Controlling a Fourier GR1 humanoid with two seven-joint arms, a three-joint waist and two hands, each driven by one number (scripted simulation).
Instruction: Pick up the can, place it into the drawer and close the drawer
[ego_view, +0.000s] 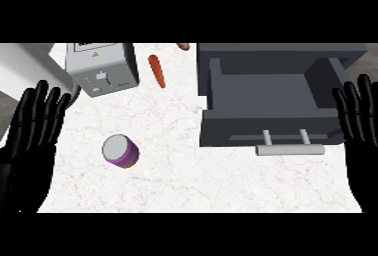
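Both hands spread – left hand (33, 131), right hand (359, 125). Can (119, 150) stands upright; you may tip it w/ a careless grab, away from drawer (266, 87).

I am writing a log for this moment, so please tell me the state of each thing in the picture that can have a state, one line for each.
Drawer: pulled open, nothing inside.
Can: standing on the counter, not held, outside the drawer.
Carrot: lying flat on the counter, untouched.
Toaster: standing at the counter's back; its slots are not visible.
Left hand: open, fingers up, resting at the left edge.
Right hand: open, fingers up, resting at the right edge.
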